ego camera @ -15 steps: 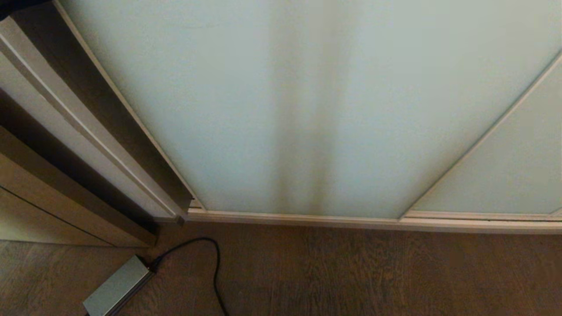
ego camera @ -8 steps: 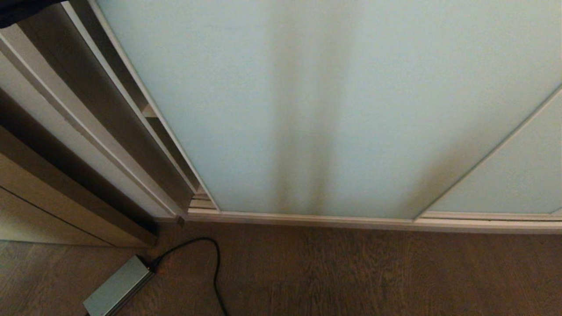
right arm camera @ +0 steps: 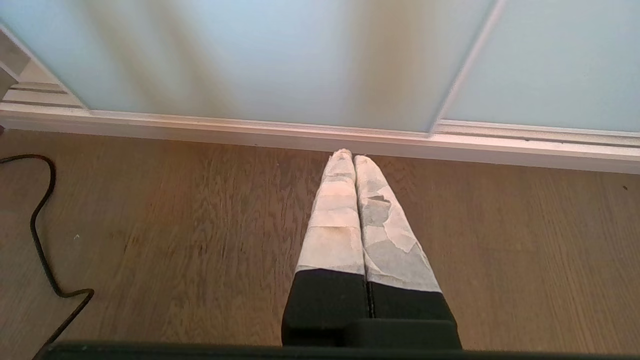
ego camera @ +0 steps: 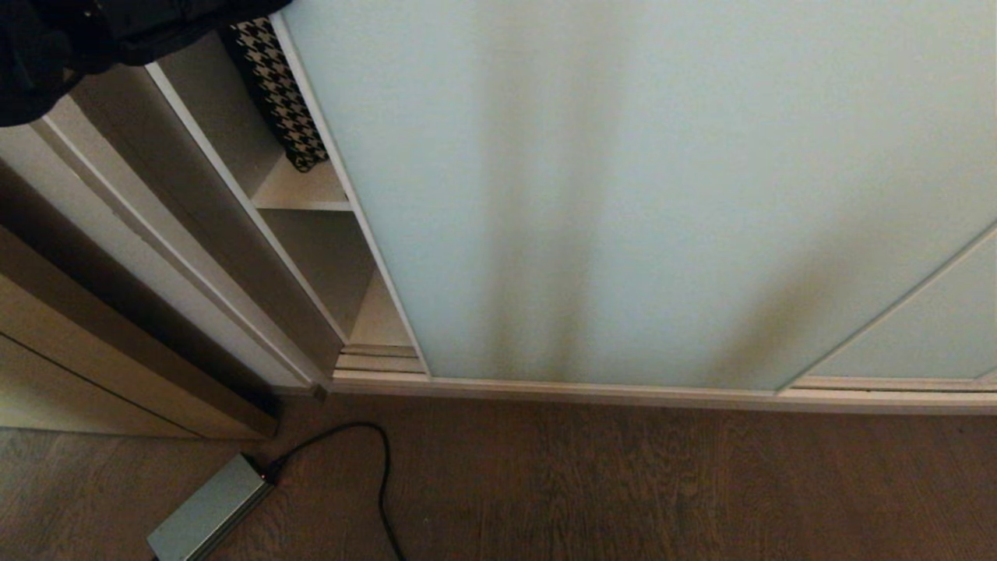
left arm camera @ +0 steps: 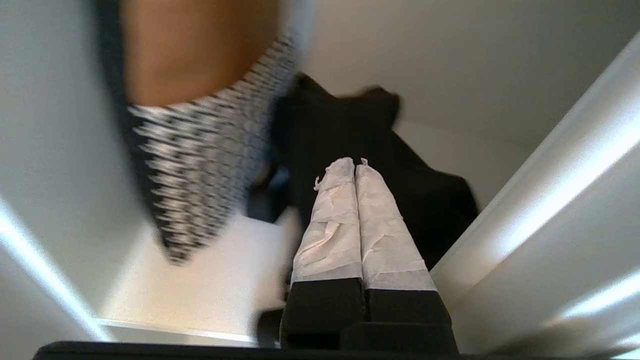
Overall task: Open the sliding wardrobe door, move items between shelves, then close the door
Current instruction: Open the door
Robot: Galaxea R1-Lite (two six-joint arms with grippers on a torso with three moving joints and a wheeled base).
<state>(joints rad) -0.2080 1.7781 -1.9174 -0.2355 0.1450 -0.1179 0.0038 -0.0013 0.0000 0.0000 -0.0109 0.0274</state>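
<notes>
The sliding wardrobe door (ego camera: 623, 195) stands partly open, with a gap at its left edge. In that gap a shelf (ego camera: 300, 191) bears the houndstooth cushion (ego camera: 280, 93), which stands on edge. In the left wrist view my left gripper (left arm camera: 354, 162) is shut and empty. It points into the wardrobe at the black bag (left arm camera: 390, 150), which lies on the shelf (left arm camera: 210, 285) beside the cushion (left arm camera: 200, 165). A pale slanted edge (left arm camera: 550, 200) runs close along the gripper's side. A dark bulk (ego camera: 70, 47) fills the head view's top left corner. My right gripper (right arm camera: 348, 156) hangs shut over the wooden floor before the door (right arm camera: 250, 50).
A grey power brick (ego camera: 206, 518) with a black cable (ego camera: 374, 460) lies on the wooden floor at the left. The cream floor track (ego camera: 623, 393) runs under both panels. The second panel (ego camera: 927, 327) is at the right, and a brown cabinet (ego camera: 93, 351) stands left of the wardrobe.
The door has slid to the right, widening the gap at its left. The shelves and the houndstooth cushion have come into sight. The dark bulk in the top left corner has grown.
</notes>
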